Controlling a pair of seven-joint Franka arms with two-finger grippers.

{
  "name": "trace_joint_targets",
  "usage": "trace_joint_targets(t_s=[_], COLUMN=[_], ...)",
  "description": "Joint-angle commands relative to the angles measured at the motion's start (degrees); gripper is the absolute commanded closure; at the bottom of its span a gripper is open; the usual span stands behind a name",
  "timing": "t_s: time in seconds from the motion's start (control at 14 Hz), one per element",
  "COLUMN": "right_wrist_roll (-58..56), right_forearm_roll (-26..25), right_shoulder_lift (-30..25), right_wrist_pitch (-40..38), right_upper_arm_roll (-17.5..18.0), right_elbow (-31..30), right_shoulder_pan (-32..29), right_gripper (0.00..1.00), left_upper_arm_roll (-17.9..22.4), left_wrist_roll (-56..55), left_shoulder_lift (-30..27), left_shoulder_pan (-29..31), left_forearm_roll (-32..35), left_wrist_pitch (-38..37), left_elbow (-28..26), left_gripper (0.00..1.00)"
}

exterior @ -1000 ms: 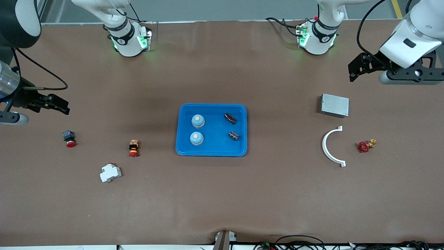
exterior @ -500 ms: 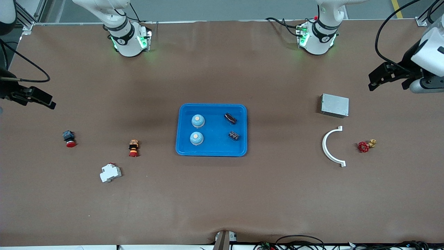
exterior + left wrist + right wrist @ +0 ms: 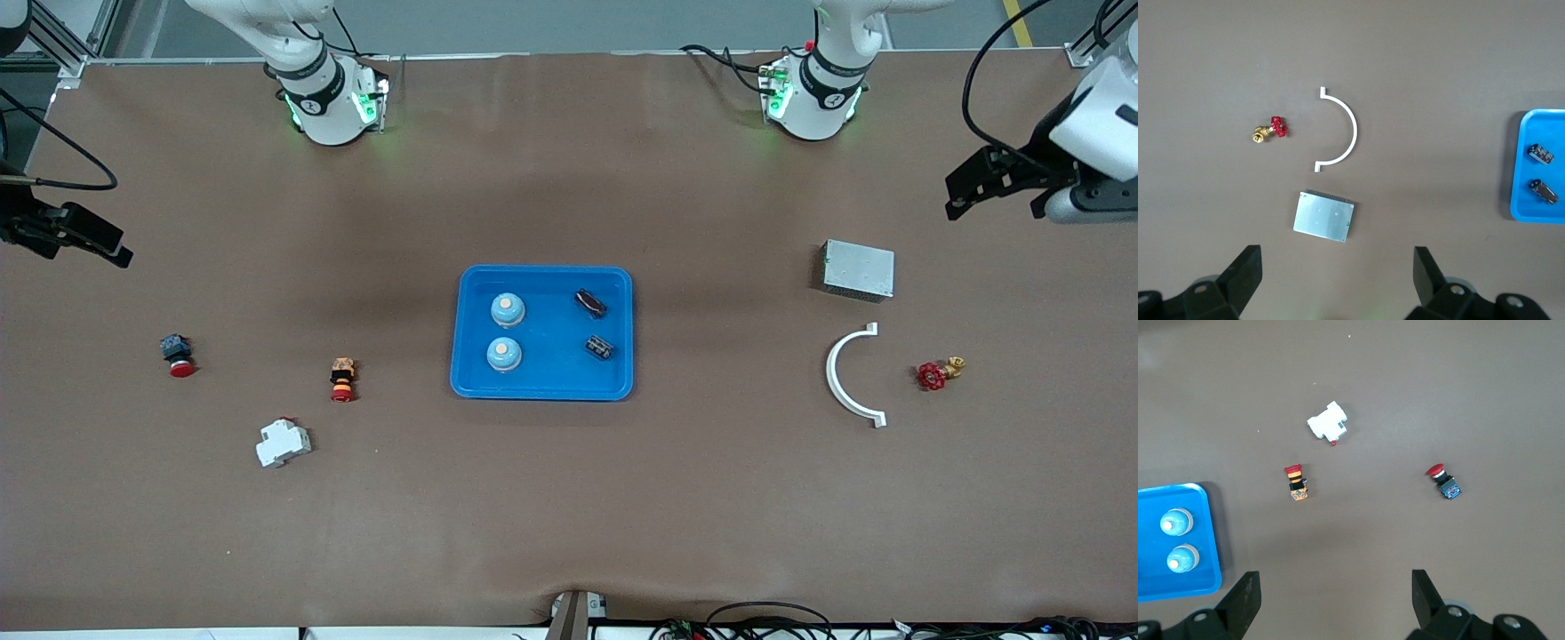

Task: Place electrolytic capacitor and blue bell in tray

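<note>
The blue tray (image 3: 551, 369) lies mid-table. In it stand two blue bells (image 3: 508, 309) (image 3: 504, 354) and lie two dark electrolytic capacitors (image 3: 590, 303) (image 3: 599, 347). My left gripper (image 3: 960, 197) hangs open and empty over the left arm's end of the table, above the grey box. Its wrist view shows the tray's edge (image 3: 1519, 200) with both capacitors (image 3: 1541, 153) (image 3: 1543, 191). My right gripper (image 3: 107, 247) hangs open and empty over the right arm's end. Its wrist view shows the tray (image 3: 1205, 540) and both bells (image 3: 1176, 521) (image 3: 1182, 558).
Toward the left arm's end lie a grey metal box (image 3: 858, 269), a white half-ring (image 3: 840, 378) and a red-handled brass valve (image 3: 938, 372). Toward the right arm's end lie a red push button (image 3: 177, 354), an orange-red button (image 3: 342, 379) and a white breaker (image 3: 283, 442).
Both grippers have drawn outward from the tray toward their own ends of the table, still open. Nothing on the table has moved.
</note>
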Motion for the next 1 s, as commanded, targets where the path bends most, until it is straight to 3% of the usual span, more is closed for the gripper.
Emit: trace_joint_targets(t_s=[0.0, 0.36, 0.93], right_wrist_roll=[-1.7, -1.62, -3.2], right_forearm_roll=[0.52, 0.52, 0.52], right_shoulder_lift=[-1.72, -1.81, -1.81], right_wrist_pitch=[0.05, 0.05, -0.04], right_upper_arm_roll=[0.45, 0.54, 0.54], right_elbow=[-1.82, -1.82, -1.82], right_shoulder_pan=[-0.55, -0.38, -0.38], right_gripper=[0.0, 0.0, 0.0], left_upper_arm_roll=[3.89, 3.72, 3.63], left_wrist_roll=[1.18, 2.06, 2.15], left_shoulder_lift=[-4.57, -4.31, -3.43], left_shoulder_pan=[-3.82, -3.21, -3.3], left_forearm_roll=[0.52, 0.52, 0.52], left_wrist_pitch=[-0.19, -2.74, -3.53], left_elbow=[-2.95, 0.56, 0.39], left_gripper=[0.0, 0.0, 0.0])
